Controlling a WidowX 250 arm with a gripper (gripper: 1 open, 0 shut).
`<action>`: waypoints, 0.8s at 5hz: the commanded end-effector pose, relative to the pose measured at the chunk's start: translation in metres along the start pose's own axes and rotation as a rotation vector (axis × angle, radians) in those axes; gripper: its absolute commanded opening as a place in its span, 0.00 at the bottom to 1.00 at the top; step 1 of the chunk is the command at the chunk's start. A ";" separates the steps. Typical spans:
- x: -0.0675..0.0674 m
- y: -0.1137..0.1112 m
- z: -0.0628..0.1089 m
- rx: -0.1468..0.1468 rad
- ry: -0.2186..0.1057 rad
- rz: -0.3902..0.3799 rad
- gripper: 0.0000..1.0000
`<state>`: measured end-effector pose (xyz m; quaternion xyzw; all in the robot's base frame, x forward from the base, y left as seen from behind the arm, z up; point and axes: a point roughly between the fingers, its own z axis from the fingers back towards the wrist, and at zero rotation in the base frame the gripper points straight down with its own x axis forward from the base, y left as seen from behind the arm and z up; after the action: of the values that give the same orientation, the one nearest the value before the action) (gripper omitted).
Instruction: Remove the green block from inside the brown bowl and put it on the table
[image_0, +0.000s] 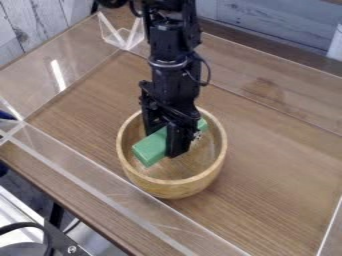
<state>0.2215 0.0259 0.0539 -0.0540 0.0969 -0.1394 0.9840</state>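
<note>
Single overhead-angled view of a wood-grain table (267, 110) fenced by clear acrylic walls (60, 175).

Brown bowl (201, 172): round, light tan wood, thick rim, sits on the tabletop near the front wall. Upright, not tipped.

Robot arm (171, 40): black, reaches down from the top of the frame, nearly vertical, ending over the bowl's middle. Cables run along the upper part.

Gripper (171, 140): points steeply downward, its lower end within the bowl's rim outline. Fingers are clenched on the green block (151, 148), pinching it from both sides.

Green block: bright green, flat and elongated. It sits between the jaws, tilted, with its lower-left end sticking out toward the bowl's left inner wall. A small patch of green also shows on the right side of the gripper, near the rim. The block lies within the bowl's outline; whether its lower end touches the bowl floor cannot be told, as the gripper body covers the middle.

Beyond the far wall: a pale plank surface (40, 20) at top left, and a folded clear piece (120, 30) beside the arm.
</note>
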 end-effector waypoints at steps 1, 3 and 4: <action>0.010 0.000 0.023 0.041 -0.089 -0.009 0.00; 0.007 0.005 0.030 0.048 -0.108 0.011 0.00; 0.000 0.017 0.044 0.056 -0.134 0.089 0.00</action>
<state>0.2273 0.0430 0.0800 -0.0413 0.0589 -0.0937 0.9930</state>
